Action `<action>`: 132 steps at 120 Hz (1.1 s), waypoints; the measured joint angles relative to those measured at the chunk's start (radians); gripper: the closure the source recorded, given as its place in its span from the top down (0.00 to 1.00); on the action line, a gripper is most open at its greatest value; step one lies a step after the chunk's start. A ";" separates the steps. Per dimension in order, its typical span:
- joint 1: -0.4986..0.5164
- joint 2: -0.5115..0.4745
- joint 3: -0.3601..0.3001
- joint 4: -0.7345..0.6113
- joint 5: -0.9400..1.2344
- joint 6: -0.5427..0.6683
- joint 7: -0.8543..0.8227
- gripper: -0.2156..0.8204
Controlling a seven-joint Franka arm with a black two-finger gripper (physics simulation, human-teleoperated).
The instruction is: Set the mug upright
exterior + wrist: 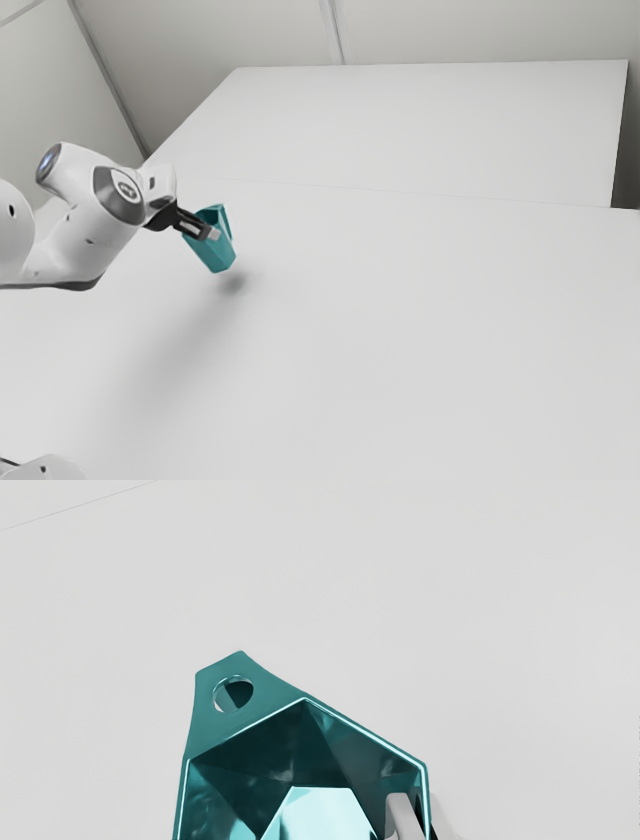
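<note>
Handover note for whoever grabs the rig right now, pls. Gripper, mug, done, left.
Gripper: shut on the mug's wall, one finger inside, one outside.
Mug: held above the table, its shadow apart from it; tilted, base lower than mouth.
Done: mug gripped and off the table.
Left: level it, set it down on its base, release, back off. I'd lower gently, as the one-wall grip may let it swing.

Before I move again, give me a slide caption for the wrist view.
Teal mug, mouth toward the camera, its wall pinched by the gripper, one finger inside and one outside.
</note>
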 joint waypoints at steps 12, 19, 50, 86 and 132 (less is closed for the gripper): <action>-0.037 -0.039 0.000 -0.030 -0.009 0.010 -0.004 0.03; -0.053 -0.056 0.000 -0.046 -0.017 0.014 -0.008 0.03; -0.146 -0.144 0.020 -0.127 -0.094 0.032 -0.021 0.03; -0.225 -0.176 0.040 -0.181 -0.168 0.069 -0.027 0.03; -0.294 -0.106 0.027 -0.205 -0.202 0.197 -0.031 0.03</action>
